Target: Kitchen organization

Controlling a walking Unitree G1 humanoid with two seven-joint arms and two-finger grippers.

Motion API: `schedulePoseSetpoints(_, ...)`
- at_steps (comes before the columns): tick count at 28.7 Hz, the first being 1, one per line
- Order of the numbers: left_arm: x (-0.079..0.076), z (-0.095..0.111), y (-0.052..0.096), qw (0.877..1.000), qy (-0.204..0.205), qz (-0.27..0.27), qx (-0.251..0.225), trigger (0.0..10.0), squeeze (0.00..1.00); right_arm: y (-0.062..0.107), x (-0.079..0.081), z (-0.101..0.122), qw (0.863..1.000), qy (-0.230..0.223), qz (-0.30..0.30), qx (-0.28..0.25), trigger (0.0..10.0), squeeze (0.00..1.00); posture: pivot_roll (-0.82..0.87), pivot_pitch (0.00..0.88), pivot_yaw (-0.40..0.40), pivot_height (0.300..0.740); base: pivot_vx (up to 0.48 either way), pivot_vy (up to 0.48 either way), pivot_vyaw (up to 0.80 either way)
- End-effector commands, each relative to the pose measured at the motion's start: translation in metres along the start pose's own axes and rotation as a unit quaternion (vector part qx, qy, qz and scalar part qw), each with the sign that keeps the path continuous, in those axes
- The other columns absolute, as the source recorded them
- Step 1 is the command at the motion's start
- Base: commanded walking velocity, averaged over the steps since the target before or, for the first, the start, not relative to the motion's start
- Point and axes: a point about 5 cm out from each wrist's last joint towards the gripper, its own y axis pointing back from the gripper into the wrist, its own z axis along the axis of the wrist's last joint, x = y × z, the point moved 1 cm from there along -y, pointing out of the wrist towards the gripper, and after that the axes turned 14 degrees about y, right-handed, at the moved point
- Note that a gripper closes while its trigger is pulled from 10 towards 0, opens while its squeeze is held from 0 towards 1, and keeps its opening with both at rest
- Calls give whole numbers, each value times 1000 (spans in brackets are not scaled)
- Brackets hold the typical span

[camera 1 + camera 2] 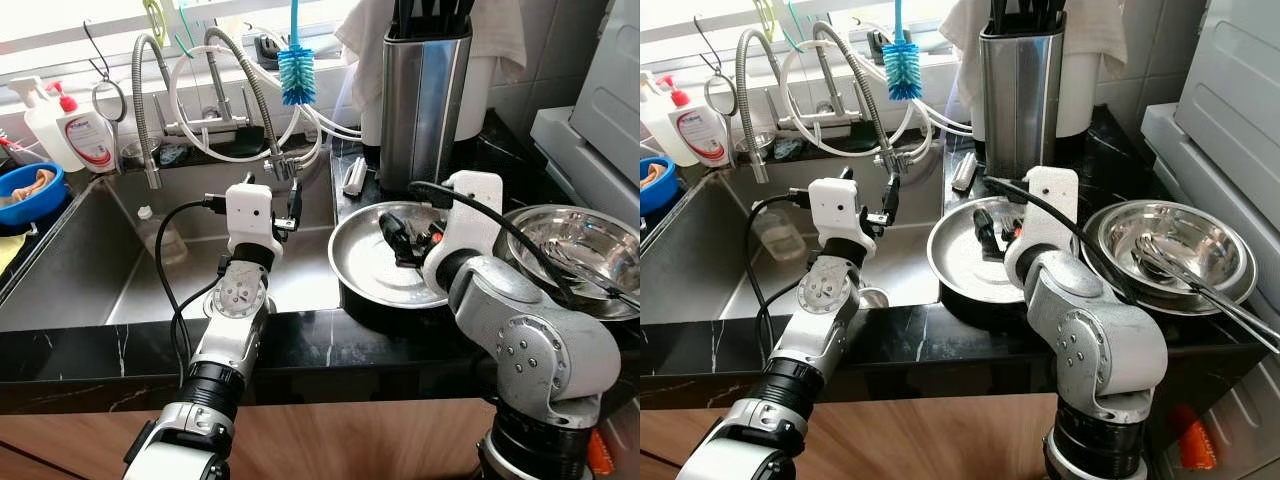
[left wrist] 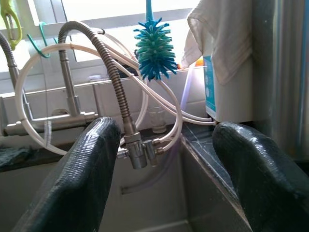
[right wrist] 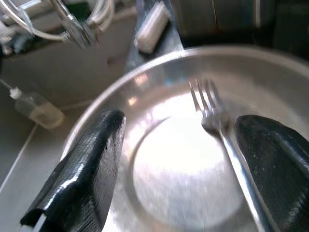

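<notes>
Right gripper point(image 3: 178, 169) hovered spread wide over a shallow, shiny steel plate point(image 1: 365, 275) on the black marble counter point(image 1: 300, 345), seemingly lined up to take the slim metal fork point(image 3: 219, 133) lying between its fingers but touching neither. Left gripper point(image 2: 166, 169), equally wide and empty, hung above the steel sink point(image 1: 80, 270), facing a ribbed flexible faucet hose point(image 2: 113, 79) and a bristly teal bottle brush point(image 2: 154, 48).

The right claw point(image 1: 400, 238) hangs over a plate point(image 1: 372, 262) on the counter point(image 1: 330, 340), and a fork point(image 3: 219, 133) lies in that plate between its fingers. Right of it sits a bowl point(image 1: 575, 245); behind it stands a knife block point(image 1: 425, 95). To its left the left claw point(image 1: 292, 205) reaches over the sink point(image 1: 90, 270), the faucet point(image 1: 255, 95) and a bottle brush point(image 1: 296, 70) behind it.
</notes>
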Motion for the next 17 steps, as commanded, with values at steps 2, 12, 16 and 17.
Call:
schedulePoseSetpoints(2, 2, 0, -1, 1000, 7, 3, 3, 10000, 0, 4, 1, 0, 1000, -5, -6, 4, 10000, 0, -329, 0, 109, 740, 0, 0, 0)
schedulePoseSetpoints(12, 1, -2, 0, 1000, 10, 4, 6, 10000, 0, 2, -8, -11, 999, -8, -18, 34, 10000, 0, -334, 0, 106, 740, 0, 0, 0)
schedulePoseSetpoints(16, 3, -2, 1, 1000, 8, 5, 7, 10000, 0, 0, -11, -14, 999, -12, -21, 41, 10000, 0, -334, 0, 108, 740, 0, 0, 0)
schedulePoseSetpoints(17, 3, -2, 1, 1000, 8, 5, 7, 10000, 0, 0, -11, -14, 999, -12, -22, 42, 10000, 0, -334, 0, 108, 740, 0, 0, 0)
